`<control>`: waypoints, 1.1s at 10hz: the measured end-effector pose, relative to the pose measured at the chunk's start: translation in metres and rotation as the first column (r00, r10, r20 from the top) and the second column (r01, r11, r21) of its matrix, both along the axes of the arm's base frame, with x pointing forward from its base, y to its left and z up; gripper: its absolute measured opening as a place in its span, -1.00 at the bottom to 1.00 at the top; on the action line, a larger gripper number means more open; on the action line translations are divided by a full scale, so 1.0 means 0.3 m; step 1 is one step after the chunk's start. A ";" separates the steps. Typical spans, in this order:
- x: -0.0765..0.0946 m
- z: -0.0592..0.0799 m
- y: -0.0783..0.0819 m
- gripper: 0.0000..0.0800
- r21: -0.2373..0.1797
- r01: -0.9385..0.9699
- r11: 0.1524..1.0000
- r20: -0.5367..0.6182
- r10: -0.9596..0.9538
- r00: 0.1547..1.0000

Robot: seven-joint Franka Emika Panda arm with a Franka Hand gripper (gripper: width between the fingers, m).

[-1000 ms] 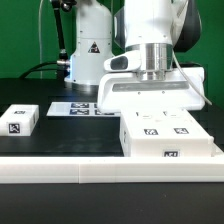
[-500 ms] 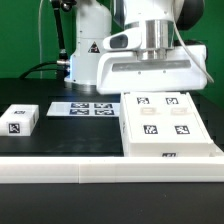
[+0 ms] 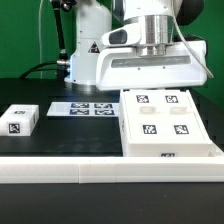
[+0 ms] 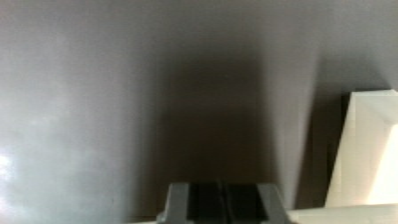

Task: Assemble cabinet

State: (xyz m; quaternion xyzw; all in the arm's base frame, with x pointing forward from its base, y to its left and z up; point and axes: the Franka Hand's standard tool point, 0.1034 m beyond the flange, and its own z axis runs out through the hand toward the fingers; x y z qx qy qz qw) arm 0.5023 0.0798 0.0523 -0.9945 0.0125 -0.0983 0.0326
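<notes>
White plastic, tags up, the cabinet is tipped up on the dark surface at about 4 o'clock in the exterior view. The end effector hangs at the cabinet's 12 o'clock, lifting its far edge. In the wrist view its two fingers are pressed together with nothing between them. Beyond them is bare surface, with a white edge off to one side that is probably the cabinet's flank. So the end effector seems to hang beside the cabinet's far edge rather than over its top.

This looks like the middle of a push: the shut fingers are tipping the cabinet up and nothing is carried. What the next move calls for, and on which part, I cannot tell.

A small block sits at the cabinet's 9 o'clock, well apart. The marker board lies at its 10 o'clock, near the corner. A rail runs across 6 o'clock, just beside the cabinet's front.
</notes>
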 end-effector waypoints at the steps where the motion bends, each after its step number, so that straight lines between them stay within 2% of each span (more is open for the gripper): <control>1: 0.007 0.015 -0.003 -1.00 0.002 0.001 1.000 -0.002 -0.001 1.000; 5: 0.037 0.118 0.012 -1.00 0.018 -0.004 1.000 -0.010 0.004 1.000; 11: 0.031 0.108 0.003 -1.00 0.014 -0.013 1.000 -0.018 0.013 1.000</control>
